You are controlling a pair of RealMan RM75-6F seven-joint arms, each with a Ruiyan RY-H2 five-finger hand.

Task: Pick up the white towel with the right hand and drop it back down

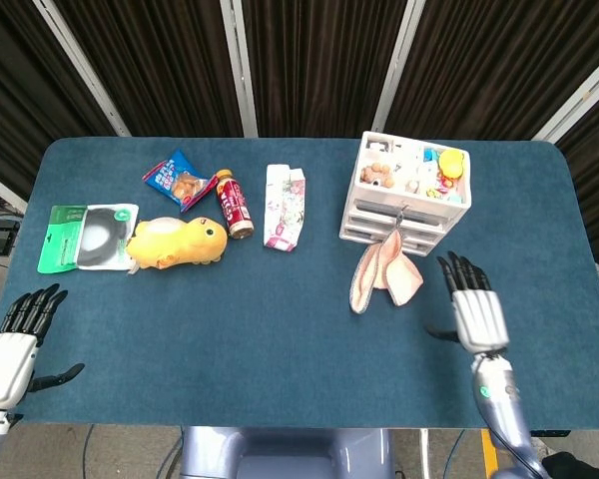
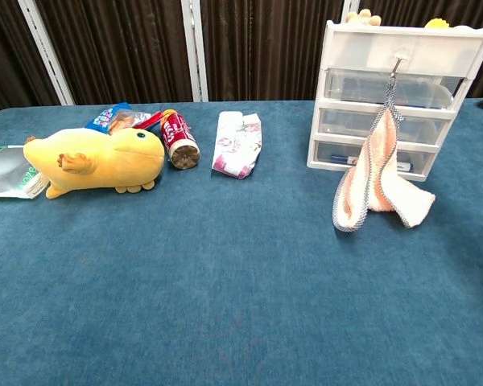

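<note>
Towel: white towel hung by its loop from the drawer unit, lower end on the surface, long axis running away from the robot.
Right hand: right hand spread, empty, towel to its left and apart.
Left hand: left hand spread, empty, well apart.

Right hand — silver-white back, black fingers, left hand alike — grey-blue forearm

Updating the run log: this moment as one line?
towel: hanging from drawer unit hook, bottom on table | right hand: open | left hand: open
</note>
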